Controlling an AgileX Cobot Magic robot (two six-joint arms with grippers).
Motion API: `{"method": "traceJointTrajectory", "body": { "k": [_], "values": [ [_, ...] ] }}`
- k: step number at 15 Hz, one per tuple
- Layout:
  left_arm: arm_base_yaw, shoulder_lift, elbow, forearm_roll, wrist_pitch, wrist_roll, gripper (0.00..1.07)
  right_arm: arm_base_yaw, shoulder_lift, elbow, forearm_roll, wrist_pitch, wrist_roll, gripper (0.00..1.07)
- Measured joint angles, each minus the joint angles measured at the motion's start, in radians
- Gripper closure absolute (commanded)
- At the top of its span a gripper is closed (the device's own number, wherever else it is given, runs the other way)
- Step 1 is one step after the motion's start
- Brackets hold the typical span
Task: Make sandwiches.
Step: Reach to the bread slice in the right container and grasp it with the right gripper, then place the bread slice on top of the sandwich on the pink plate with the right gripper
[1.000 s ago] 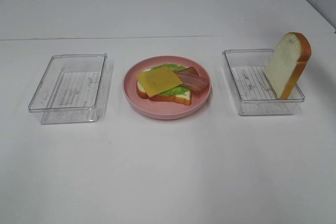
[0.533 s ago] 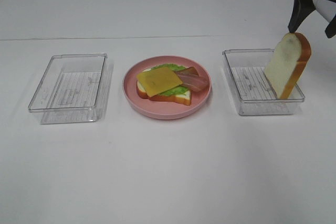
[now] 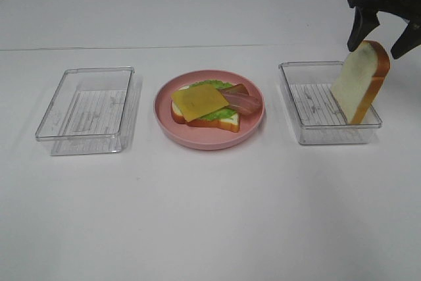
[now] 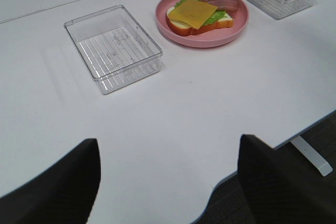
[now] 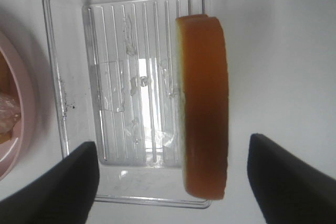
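A half-built sandwich [image 3: 207, 104] lies on the round pink plate [image 3: 164, 120]: a bread slice under green lettuce, a yellow cheese slice and a brown bacon strip. It also shows in the left wrist view as the sandwich [image 4: 197, 14]. A second bread slice [image 3: 360, 82] stands on edge in the right clear tray [image 3: 309, 133], leaning on its far right wall. My right gripper [image 3: 380, 39] hangs open just above that slice, one finger on each side of its top crust. From the right wrist, the bread slice [image 5: 203, 103] sits between the spread fingers of the gripper [image 5: 173, 182]. My left gripper [image 4: 168, 187] is open and empty near the table's front edge.
An empty clear tray [image 3: 85, 111] stands left of the plate and shows again as the empty tray [image 4: 113, 48]. The right tray [image 5: 68, 77] holds only the slice. The table edge [image 4: 273, 142] and the floor beyond it show from the left wrist.
My right gripper has come down from the top right edge of the view to just above the standing bread slice. Its jaws stand a little wider. Nothing else moved.
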State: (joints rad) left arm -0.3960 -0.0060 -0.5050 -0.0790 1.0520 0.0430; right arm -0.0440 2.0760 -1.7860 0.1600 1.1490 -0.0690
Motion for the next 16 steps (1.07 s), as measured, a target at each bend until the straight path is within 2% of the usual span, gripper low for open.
{"method": "traceJointTrajectory", "body": {
  "k": [3, 6, 14, 15, 16],
  "values": [
    [0.000, 0.000, 0.000, 0.000, 0.000, 0.000, 0.36, 0.000, 0.020, 0.000, -0.002, 0.000, 0.000, 0.66],
    [0.000, 0.000, 0.000, 0.000, 0.000, 0.000, 0.36, 0.000, 0.020, 0.000, -0.026, 0.000, 0.000, 1.05],
    [0.000, 0.000, 0.000, 0.000, 0.000, 0.000, 0.36, 0.000, -0.023, 0.001, -0.024, 0.005, 0.000, 1.07],
    [0.000, 0.000, 0.000, 0.000, 0.000, 0.000, 0.36, 0.000, -0.048, 0.001, -0.007, 0.006, 0.000, 1.07],
    [0.000, 0.000, 0.000, 0.000, 0.000, 0.000, 0.36, 0.000, -0.094, 0.001, 0.071, 0.009, -0.008, 1.07]
  ]
}}
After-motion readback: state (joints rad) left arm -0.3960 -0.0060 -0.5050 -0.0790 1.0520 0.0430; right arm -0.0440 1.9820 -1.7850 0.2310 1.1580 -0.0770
